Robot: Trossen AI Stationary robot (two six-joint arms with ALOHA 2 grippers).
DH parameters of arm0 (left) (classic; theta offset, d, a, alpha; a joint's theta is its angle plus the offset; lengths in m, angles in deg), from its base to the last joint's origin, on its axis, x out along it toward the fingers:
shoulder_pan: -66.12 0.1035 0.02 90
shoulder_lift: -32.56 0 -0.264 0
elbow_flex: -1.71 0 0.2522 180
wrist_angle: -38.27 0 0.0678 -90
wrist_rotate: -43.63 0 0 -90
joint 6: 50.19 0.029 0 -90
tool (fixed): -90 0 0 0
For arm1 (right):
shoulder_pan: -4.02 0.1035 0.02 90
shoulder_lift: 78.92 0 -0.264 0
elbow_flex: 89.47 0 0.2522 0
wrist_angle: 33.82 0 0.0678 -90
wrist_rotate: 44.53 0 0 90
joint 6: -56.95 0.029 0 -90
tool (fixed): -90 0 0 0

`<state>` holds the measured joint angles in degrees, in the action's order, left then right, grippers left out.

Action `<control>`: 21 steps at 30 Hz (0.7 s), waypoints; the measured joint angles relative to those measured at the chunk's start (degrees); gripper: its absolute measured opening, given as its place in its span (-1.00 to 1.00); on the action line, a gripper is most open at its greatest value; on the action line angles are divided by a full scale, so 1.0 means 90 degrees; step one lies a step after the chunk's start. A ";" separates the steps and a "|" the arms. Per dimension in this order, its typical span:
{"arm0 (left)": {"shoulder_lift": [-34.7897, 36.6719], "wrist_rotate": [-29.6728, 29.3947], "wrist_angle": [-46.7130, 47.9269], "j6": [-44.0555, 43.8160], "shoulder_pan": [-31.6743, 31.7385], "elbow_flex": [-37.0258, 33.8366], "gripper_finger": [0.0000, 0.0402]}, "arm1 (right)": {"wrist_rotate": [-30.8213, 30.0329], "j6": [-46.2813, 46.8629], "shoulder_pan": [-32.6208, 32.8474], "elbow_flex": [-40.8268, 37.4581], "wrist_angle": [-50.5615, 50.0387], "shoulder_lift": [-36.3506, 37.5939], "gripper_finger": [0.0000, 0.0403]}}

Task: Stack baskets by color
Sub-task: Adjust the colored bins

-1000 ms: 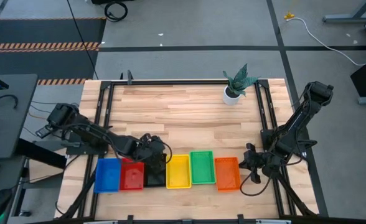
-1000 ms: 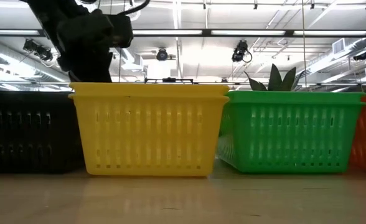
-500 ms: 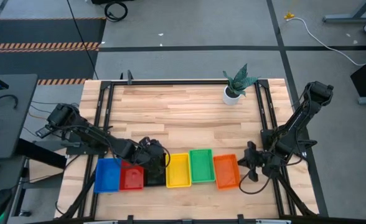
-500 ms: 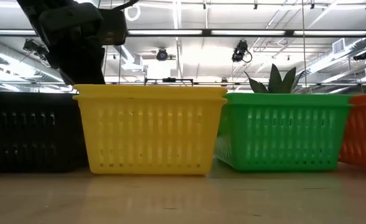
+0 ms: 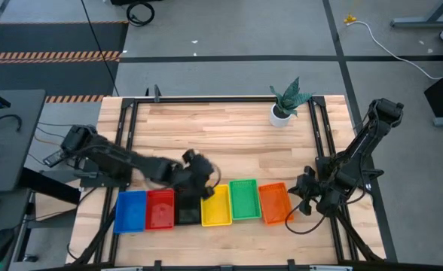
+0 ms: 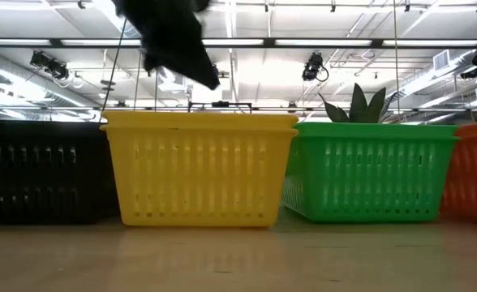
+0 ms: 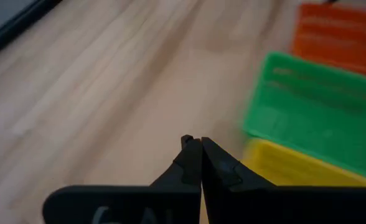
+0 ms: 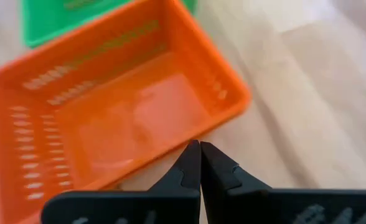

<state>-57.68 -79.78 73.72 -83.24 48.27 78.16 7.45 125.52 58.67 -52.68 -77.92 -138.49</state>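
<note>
Six baskets stand side by side along the table's near edge: blue (image 5: 129,211), red (image 5: 160,209), black (image 5: 187,214), yellow (image 5: 216,206), green (image 5: 244,200) and orange (image 5: 274,204). In the low view the yellow basket (image 6: 198,174) shows two rims, one nested in the other. My left gripper (image 5: 206,181) is shut and hangs empty above the table just beyond the yellow basket (image 7: 295,171). My right gripper (image 5: 300,197) is shut and sits low beside the orange basket (image 8: 121,118), on its right. My right gripper's shut fingertips (image 8: 192,152) stand at the orange basket's right side wall (image 8: 189,134), slanting down from the table's right. I cannot tell whether they touch it. The basket rests flat on the table.
A green plant in a white pot (image 5: 285,105) stands at the far right. Black frame rails (image 5: 127,128) run along the table's left, right and far sides. Bare wood (image 5: 221,139) fills the middle and far half.
My left gripper has risen from beside the black basket and swung toward the table's right, staying shut. The orange basket has slid a little toward the green one and turned slightly. My right gripper has tipped and rolled beside it.
</note>
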 joint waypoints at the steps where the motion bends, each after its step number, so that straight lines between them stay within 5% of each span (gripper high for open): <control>1: -0.0147 0.0059 -0.0067 0.0166 0.0165 0.0031 -0.99 | -0.0005 0.0130 0.0000 0.0083 -0.0295 0.0000 -0.99; 8: -0.1704 0.1014 -0.2056 0.1703 0.1015 0.0395 -0.99 | 0.0539 0.0571 0.0039 0.0135 -0.0886 -0.0011 -0.99; 17: -0.2925 0.2883 -0.1983 0.2274 0.1283 0.1537 -1.00 | 0.0947 0.0504 0.0484 -0.0208 0.0502 -0.0299 -0.99; 21: -0.2994 0.3044 -0.1859 0.2320 0.1191 0.1681 -0.99 | 0.0947 0.0492 0.0684 -0.0275 0.1141 -0.0630 -0.99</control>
<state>-84.63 -52.39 56.99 -62.36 58.99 93.29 15.96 129.95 64.83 -55.16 -67.65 -144.15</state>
